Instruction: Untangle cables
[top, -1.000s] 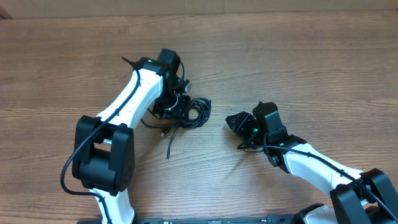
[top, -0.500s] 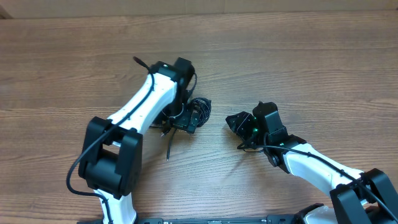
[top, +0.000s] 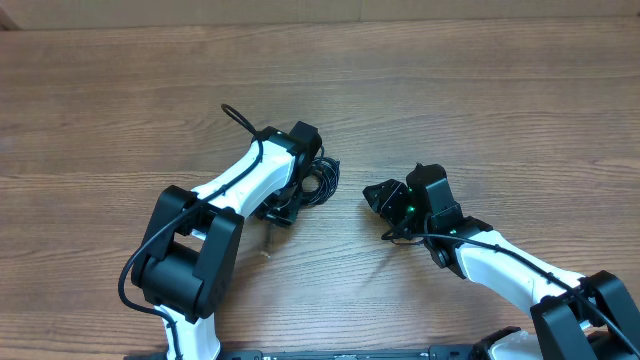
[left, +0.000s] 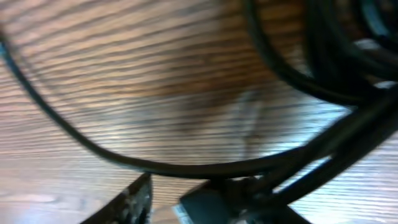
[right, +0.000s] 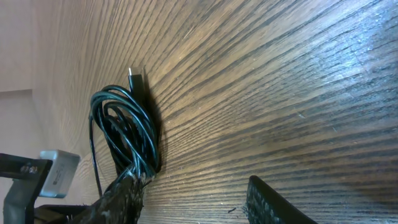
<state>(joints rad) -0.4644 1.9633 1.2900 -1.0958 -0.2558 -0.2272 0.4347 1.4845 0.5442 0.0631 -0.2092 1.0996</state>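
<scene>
Where the left end effector (top: 283, 208) is set on the cables (top: 322, 180), its state cannot be told; the right end effector (top: 380, 197) is held parted, open counter (top: 345, 235) between.

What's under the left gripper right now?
The cables lie bunched on the table beneath the left gripper; loops show beside it. The arm covers the rest, so any grip by the jaws is unseen.
</scene>
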